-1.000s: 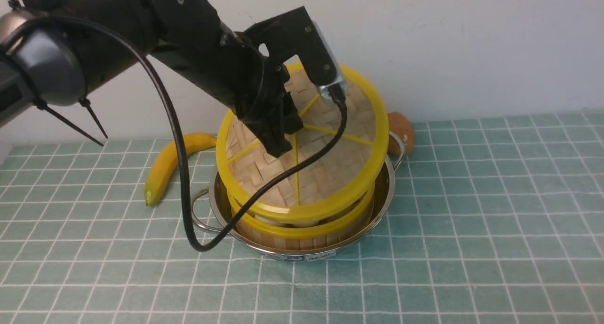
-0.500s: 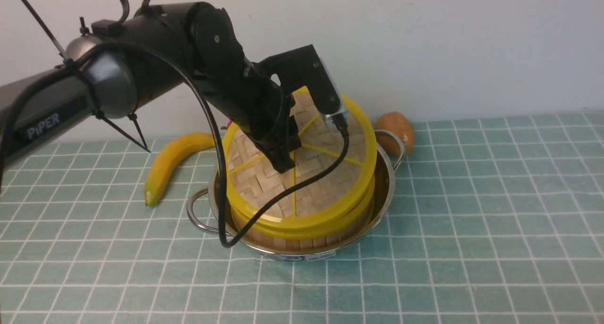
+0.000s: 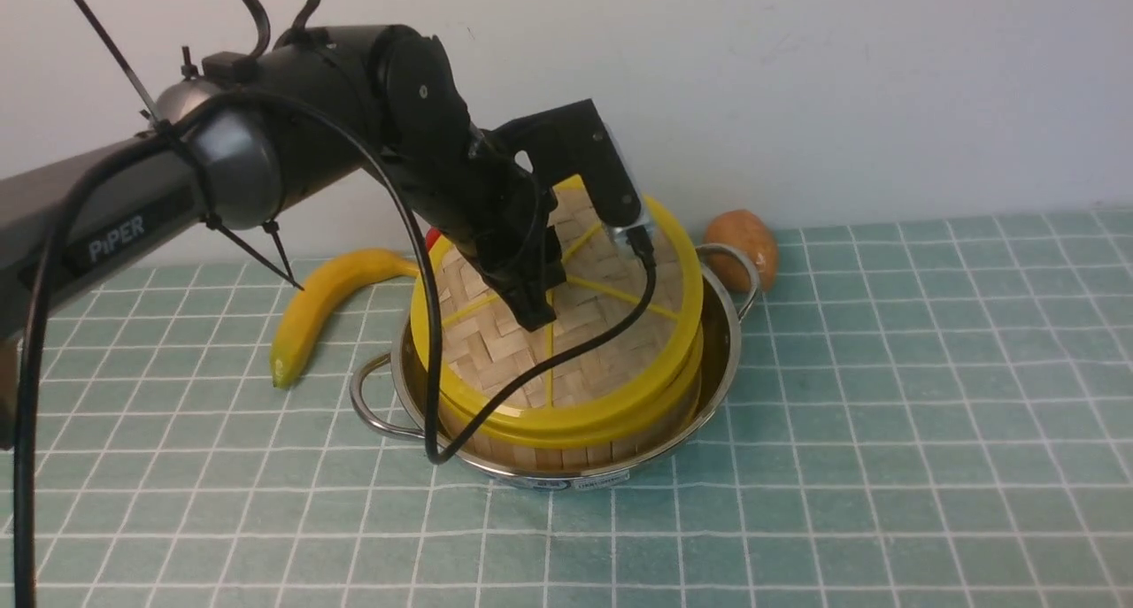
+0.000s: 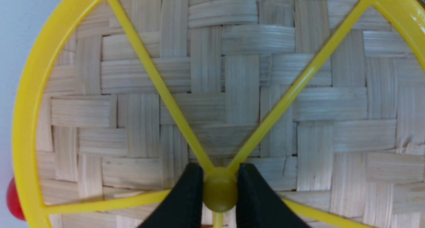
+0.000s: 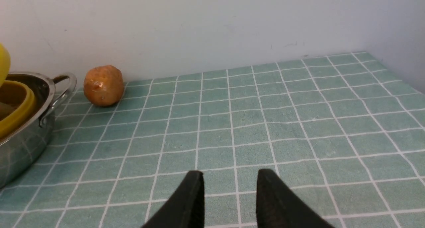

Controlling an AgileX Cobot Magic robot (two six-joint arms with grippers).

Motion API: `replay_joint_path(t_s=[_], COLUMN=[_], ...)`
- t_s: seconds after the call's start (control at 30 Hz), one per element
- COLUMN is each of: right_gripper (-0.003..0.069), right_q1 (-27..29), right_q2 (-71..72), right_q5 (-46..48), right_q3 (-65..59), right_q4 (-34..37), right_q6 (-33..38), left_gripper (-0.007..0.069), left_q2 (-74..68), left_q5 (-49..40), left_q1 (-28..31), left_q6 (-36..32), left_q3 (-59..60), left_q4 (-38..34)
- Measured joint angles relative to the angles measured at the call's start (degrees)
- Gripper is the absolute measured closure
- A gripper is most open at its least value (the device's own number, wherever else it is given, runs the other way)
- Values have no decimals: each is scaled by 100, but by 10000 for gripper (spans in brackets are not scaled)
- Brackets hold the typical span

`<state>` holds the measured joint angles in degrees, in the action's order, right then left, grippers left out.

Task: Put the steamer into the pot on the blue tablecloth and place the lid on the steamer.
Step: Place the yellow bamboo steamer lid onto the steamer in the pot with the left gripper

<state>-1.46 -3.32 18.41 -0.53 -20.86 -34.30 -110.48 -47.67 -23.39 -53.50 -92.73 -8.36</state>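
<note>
Black fingers (image 4: 186,194) of the left gripper (image 4: 219,196) are pinching the small yellow knob (image 4: 219,192) at the hub of the lid (image 3: 566,325), one finger on each side of it. In the front view the lid is sitting tilted on top of the steamer (image 3: 575,444), its far edge raised higher than its near edge, with the yellow rims nearly meeting at the front. The steamer is standing inside the pot (image 3: 717,360), which is resting on the blue tablecloth (image 3: 885,413) close to the back wall.

Beyond the pot, a banana (image 3: 319,311) is lying on the cloth on the robot's left side, just beside the pot's left handle, and a small red object (image 3: 432,236) is peeking out behind the lid. A brown potato (image 3: 748,241) is sitting near the wall, just past the pot's right handle.

Farther to the right, the right gripper (image 5: 229,194) is hovering over bare cloth with its fingers apart and nothing between them.
</note>
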Motion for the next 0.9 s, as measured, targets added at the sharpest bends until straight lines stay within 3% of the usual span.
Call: replay_joint_path(t_s=[0.9], right_gripper=[417], right_q1=[0], right_q2=[0], right_q5=[0], right_q3=[0], right_q4=[0], right_q6=[0], left_gripper=[508], left_q2=[-528], left_q5=[473], left_q1=[0], left_q6=[-257], left_q3=[-7], left_q4=[-52])
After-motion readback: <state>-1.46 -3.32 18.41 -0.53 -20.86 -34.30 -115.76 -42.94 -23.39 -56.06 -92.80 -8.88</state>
